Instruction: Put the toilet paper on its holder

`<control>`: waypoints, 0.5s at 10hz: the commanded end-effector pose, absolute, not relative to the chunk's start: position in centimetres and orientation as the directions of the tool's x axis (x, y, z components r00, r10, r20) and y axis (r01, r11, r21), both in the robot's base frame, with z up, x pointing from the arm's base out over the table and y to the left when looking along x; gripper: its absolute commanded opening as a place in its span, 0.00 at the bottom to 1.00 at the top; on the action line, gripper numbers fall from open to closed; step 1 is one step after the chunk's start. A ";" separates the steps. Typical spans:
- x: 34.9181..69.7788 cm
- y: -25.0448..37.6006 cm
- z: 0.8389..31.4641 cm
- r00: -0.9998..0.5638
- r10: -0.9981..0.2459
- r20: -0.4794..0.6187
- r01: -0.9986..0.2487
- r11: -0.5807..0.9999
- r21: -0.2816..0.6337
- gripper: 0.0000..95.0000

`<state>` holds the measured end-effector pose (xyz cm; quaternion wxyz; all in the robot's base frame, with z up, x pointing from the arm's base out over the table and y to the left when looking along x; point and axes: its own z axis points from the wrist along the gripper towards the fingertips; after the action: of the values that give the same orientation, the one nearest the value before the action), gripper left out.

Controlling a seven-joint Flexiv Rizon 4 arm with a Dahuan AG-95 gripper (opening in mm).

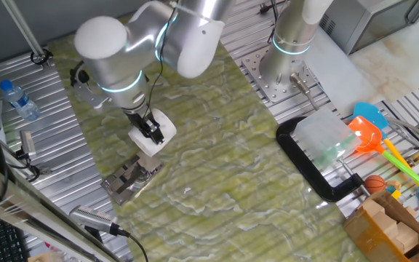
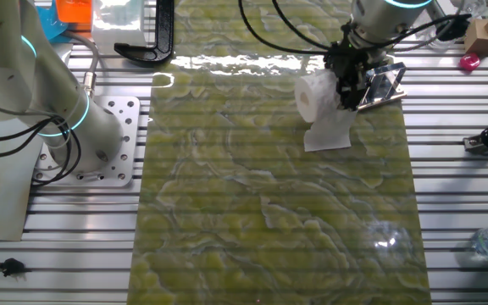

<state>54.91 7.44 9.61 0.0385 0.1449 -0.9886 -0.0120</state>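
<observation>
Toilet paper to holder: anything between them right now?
Nothing visible. The gripper has its jaws shut on the toilet paper, held right beside the holder. A loose tail of paper hangs from the roll onto the mat; it is not between them.

Robotics lab, slotted aluminium table (image 1: 49, 94), bolted arm base (image 1: 286, 73), cables, green mat (image 2: 269, 212)

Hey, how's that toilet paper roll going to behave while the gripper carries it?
The toilet paper looks soft, so it probably squashes a little under the gripper. A loose sheet hangs below it, likely to flop or unwind further. Being a cylinder, it may roll if released beside the holder.
</observation>
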 end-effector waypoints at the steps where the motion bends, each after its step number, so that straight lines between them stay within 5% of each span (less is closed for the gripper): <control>1: 55.0 8.1 9.3 -0.957 -0.279 0.073 -0.277 0.960 0.037 0.00; 5: 54.9 8.7 9.0 -0.959 -0.278 0.063 -0.276 0.961 0.033 0.00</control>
<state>54.82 8.64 9.01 0.0316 0.1400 -0.9896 -0.0125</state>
